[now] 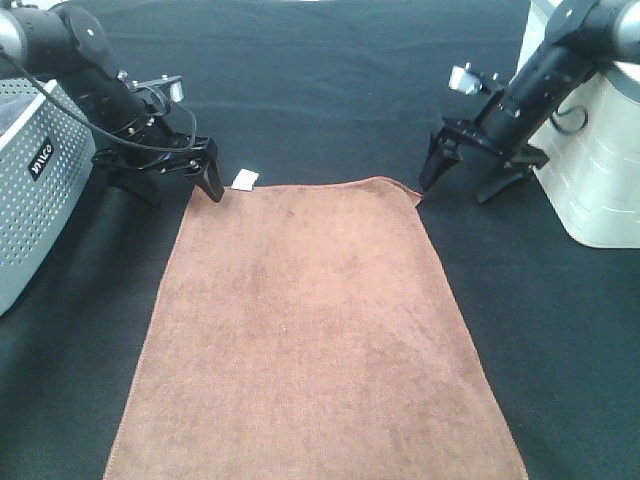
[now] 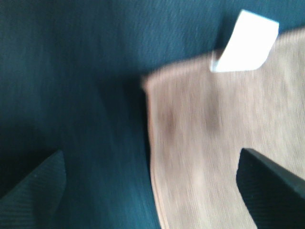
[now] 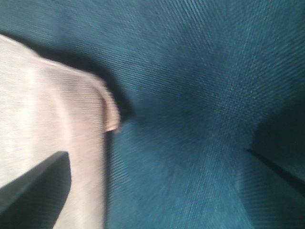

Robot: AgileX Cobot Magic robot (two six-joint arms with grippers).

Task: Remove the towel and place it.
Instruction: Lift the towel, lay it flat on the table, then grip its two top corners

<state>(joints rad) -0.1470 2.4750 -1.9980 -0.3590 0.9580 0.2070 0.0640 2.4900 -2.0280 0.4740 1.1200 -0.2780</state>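
Note:
The brown towel (image 1: 310, 330) lies flat on the black table cloth (image 1: 330, 90), its white tag (image 1: 245, 179) at the far short edge. My left gripper (image 1: 165, 185) is open, low over the towel's far left corner (image 2: 190, 138); one finger is over the cloth, the other over the towel. The tag shows in the left wrist view (image 2: 245, 43). My right gripper (image 1: 468, 180) is open, low beside the far right corner (image 3: 71, 114); one finger is over the towel edge, the other over the black cloth.
A grey perforated basket (image 1: 35, 180) stands at the left edge behind the left arm. A white container (image 1: 600, 170) stands at the right edge behind the right arm. The black cloth covers the table all around the towel.

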